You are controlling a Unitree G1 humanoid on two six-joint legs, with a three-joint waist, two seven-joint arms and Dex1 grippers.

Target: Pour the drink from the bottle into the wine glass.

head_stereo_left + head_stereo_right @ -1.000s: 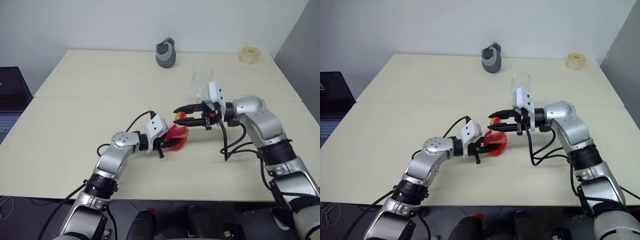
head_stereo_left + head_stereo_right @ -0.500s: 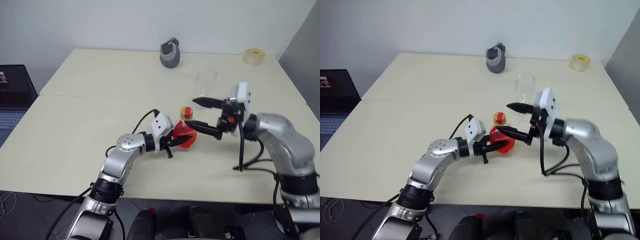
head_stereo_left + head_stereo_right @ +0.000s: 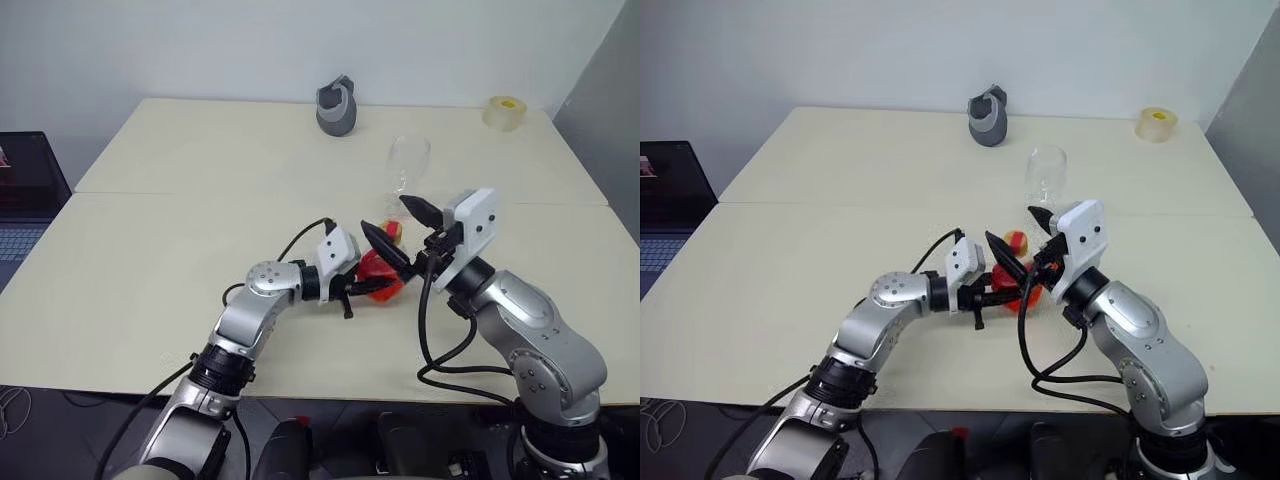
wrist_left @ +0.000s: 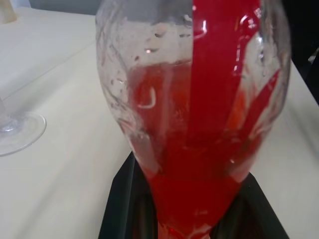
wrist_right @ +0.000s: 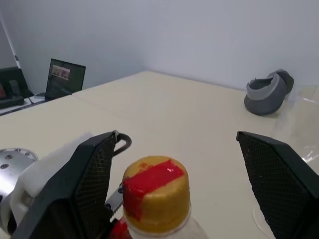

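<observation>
1. The left gripper [image 3: 992, 291] is clamped on the lower body of the bottle [image 3: 1015, 285], holding it upright near the middle of the table [image 3: 150, 220]; the left wrist view shows the drink [image 4: 199, 164] filling the bottom part of it

2. The bottle's yellow cap [image 5: 156, 193], with a red strip across its top, is on — so pouring cannot begin yet

3. The right gripper [image 5: 174, 174] has its jaws spread wide, one finger [image 5: 82, 184] on either side of the cap and neither touching it; it holds nothing

4. The wine glass [image 3: 405, 172] stands upright and empty at about one o'clock from the bottle, near but apart. A grey jug-like object [image 3: 335, 106] sits toward twelve o'clock at the far edge, a roll of tape [image 3: 502, 111] at about two o'clock, well apart

5. The step in hand looks to be uncapping. The next move probably calls for the right jaws to close squarely on the cap and twist — while the left grip keeps the bottle from turning or tipping
</observation>
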